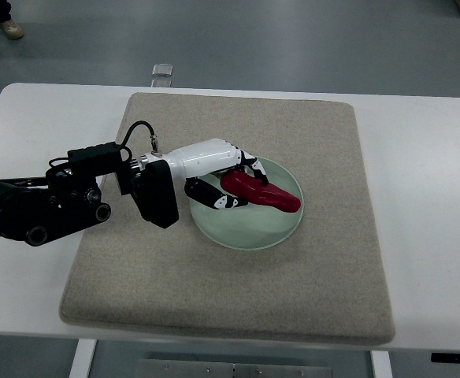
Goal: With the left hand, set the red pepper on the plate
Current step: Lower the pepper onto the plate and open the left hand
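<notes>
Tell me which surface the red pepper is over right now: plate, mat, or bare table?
The pale green plate. The red pepper lies within its rim, at the left robot hand; beige mat and white table lie outside it.

A beige mat covers the white worktop. Grey floor lies beyond its far edge, a person's shoe showing.

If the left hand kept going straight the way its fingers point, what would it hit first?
The left hand points toward the picture's right, and its fingers already wrap the red pepper over the plate. Beyond the pepper comes the plate's far rim, then bare mat, though height is unclear.
</notes>
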`<move>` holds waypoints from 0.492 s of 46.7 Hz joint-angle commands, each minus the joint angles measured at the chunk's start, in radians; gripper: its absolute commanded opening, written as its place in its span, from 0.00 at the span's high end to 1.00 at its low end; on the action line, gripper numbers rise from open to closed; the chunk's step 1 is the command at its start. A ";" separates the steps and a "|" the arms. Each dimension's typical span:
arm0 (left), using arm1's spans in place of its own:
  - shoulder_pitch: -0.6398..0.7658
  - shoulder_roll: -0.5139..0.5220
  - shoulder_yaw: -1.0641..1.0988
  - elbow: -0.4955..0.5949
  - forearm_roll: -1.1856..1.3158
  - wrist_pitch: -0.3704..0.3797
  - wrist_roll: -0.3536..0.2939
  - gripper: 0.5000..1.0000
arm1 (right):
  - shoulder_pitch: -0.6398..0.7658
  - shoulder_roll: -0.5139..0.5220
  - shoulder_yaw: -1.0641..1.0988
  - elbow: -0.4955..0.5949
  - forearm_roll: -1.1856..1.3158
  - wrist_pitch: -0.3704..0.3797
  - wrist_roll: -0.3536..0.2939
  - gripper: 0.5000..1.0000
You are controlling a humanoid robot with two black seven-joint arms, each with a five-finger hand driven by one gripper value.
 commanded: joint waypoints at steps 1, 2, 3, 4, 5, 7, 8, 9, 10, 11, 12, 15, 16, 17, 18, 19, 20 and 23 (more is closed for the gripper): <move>0.000 0.000 0.000 0.003 0.001 0.000 0.000 1.00 | -0.001 0.000 0.000 0.000 0.000 0.000 0.000 0.14; 0.000 0.000 0.000 0.005 0.001 0.000 0.000 1.00 | -0.001 0.000 0.000 0.000 0.000 0.000 0.000 0.14; 0.000 -0.002 0.000 0.009 0.001 0.000 0.000 1.00 | -0.001 0.000 0.000 0.000 0.000 0.000 0.000 0.14; 0.000 -0.002 0.001 0.014 0.001 0.000 0.000 1.00 | 0.001 0.000 0.000 0.000 0.000 0.000 0.000 0.14; 0.000 -0.002 0.001 0.015 0.001 0.000 0.000 1.00 | 0.001 0.000 0.000 0.000 0.000 0.000 0.000 0.14; 0.000 -0.002 0.001 0.019 0.001 0.000 0.000 1.00 | 0.001 0.000 0.000 0.000 0.000 0.000 0.000 0.14; 0.000 -0.002 0.001 0.020 0.001 0.000 0.000 1.00 | 0.001 0.000 0.000 0.000 0.000 0.000 0.000 0.14; 0.000 -0.002 0.001 0.020 0.001 -0.001 0.000 1.00 | -0.001 0.000 0.000 0.000 0.000 0.000 0.000 0.14; 0.000 -0.002 0.001 0.020 0.001 0.000 0.000 1.00 | 0.001 0.000 0.000 0.000 0.000 0.000 0.000 0.14; 0.000 -0.002 0.001 0.020 0.001 0.000 0.000 1.00 | 0.001 0.000 0.000 0.000 0.000 0.000 0.000 0.14; 0.000 -0.002 0.001 0.020 0.001 0.000 0.000 1.00 | -0.001 0.000 0.000 0.000 0.000 0.000 0.000 0.14; 0.000 -0.002 0.001 0.025 0.001 0.000 0.000 1.00 | 0.001 0.000 0.000 0.000 0.000 0.000 0.000 0.14; 0.000 -0.002 0.001 0.026 0.002 -0.001 0.000 1.00 | -0.001 0.000 0.000 0.000 0.000 0.000 0.000 0.14; 0.000 -0.002 0.003 0.028 0.002 -0.001 0.000 1.00 | 0.001 0.000 0.000 0.000 0.000 0.000 0.000 0.14; 0.000 -0.002 0.003 0.028 0.002 -0.001 0.000 1.00 | -0.001 0.000 0.000 0.000 0.000 0.000 0.000 0.14; 0.000 -0.002 0.004 0.029 0.004 -0.001 0.000 1.00 | 0.001 0.000 0.000 0.000 0.000 0.000 0.000 0.14; 0.002 -0.002 0.004 0.029 0.005 -0.001 0.000 1.00 | -0.001 0.000 0.000 0.000 0.000 0.000 0.000 0.14; 0.003 -0.002 0.006 0.031 0.016 0.000 -0.002 1.00 | 0.001 0.000 0.000 0.000 0.000 0.000 0.000 0.14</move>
